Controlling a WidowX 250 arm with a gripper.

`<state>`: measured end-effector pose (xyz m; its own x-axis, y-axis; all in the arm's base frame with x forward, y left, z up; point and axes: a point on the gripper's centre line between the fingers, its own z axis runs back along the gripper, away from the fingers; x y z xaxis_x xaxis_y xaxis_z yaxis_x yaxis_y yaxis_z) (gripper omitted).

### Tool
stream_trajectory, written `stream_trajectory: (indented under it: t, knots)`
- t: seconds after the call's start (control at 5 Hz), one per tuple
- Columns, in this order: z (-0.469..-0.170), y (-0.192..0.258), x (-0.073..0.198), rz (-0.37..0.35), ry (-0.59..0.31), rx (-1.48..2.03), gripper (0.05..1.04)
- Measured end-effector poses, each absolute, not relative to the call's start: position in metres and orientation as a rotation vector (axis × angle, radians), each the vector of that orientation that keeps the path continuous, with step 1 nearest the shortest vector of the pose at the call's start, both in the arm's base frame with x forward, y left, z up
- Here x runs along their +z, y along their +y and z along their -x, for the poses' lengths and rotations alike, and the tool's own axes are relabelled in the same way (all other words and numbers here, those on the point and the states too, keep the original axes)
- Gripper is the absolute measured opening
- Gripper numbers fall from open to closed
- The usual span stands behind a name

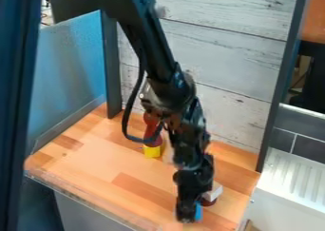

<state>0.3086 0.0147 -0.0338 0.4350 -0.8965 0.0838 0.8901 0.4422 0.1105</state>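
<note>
The black gripper [188,212] hangs low over the front right part of the wooden table, pointing down. Right beside its lower end, partly hidden by it, is a blue object [198,212]. A whitish block [214,192] lies just to the right of the gripper, with a dark red piece [207,201] below it. Behind the arm, nearer the back wall, a yellow block [152,151] stands with a red object [151,125] directly above it in view. The arm partly covers the red object.
The wooden table [89,163] has a whitewashed plank wall [234,49] behind it and a blue translucent panel [73,63] on the left. A dark upright post [274,120] borders the right, with a white ribbed surface [292,178] beyond.
</note>
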Motion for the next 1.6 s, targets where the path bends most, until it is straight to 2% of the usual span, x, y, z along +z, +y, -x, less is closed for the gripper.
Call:
stream_trajectory:
  t: [0.4, 0.6, 1.0, 1.6]
  knots:
    - [-0.332, 0.02, 0.004, -0.031, -0.216, -1.023, 0.562]
    - [-0.345, 0.021, 0.014, -0.038, -0.242, -0.991, 0.562]
    - [-0.354, 0.016, -0.003, -0.032, -0.199, -0.968, 0.562]
    - [-0.357, 0.007, -0.002, -0.025, -0.206, -0.957, 0.562]
